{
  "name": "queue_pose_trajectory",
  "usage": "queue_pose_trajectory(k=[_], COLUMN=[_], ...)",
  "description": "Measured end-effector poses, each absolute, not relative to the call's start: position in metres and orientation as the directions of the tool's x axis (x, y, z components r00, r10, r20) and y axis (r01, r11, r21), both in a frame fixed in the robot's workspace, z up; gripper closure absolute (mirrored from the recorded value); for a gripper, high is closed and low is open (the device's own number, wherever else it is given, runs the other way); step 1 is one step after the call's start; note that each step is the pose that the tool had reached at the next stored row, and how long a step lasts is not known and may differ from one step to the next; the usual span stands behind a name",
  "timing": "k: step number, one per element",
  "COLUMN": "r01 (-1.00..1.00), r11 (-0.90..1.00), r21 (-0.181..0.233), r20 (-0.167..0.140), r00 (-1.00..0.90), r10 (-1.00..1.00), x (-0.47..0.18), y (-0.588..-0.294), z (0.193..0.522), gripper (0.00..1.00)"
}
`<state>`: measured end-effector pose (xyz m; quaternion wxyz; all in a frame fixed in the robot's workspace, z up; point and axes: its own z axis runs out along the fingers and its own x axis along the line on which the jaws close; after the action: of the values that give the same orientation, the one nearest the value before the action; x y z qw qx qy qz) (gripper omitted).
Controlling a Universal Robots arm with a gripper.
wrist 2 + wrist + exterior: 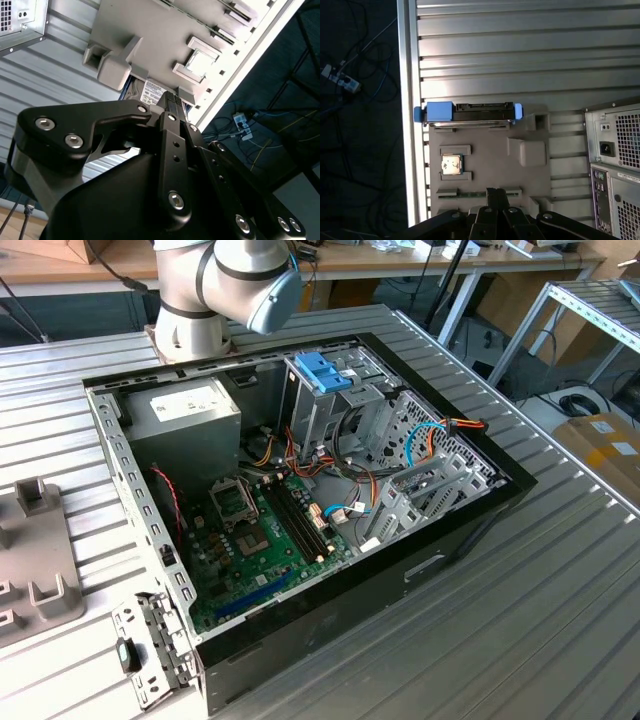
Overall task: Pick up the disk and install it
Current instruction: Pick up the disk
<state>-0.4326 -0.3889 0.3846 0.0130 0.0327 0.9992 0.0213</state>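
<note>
The disk [468,113] is a grey drive in a light-blue carrier, standing on its edge in a slot at the far end of a grey fixture plate [490,155]. In the second wrist view its white label [152,92] peeks out past the fixture's blocks. My gripper [497,192] hangs above the near part of the plate, well short of the disk and touching nothing. Its black fingertips [172,100] lie together, shut and empty. The open computer case [300,490] lies on the table with its upright metal drive cage [325,405].
A square processor chip [451,164] sits in a pocket of the fixture. The case's rear panel [615,165] is close beside the plate. The slatted metal table's edge [405,125] runs just past the disk, with cables on the floor beyond. A metal bracket [150,650] attached to the case stands swung open.
</note>
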Motion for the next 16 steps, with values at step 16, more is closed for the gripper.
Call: queue_pose_trajectory(k=[16], r01=[-0.041], r11=[0.998], r21=[0.043], r20=[-0.025], r00=[-0.999], r10=[-0.04], x=[-0.4325], y=[-0.3889], z=[0.3846], gripper=[0.9])
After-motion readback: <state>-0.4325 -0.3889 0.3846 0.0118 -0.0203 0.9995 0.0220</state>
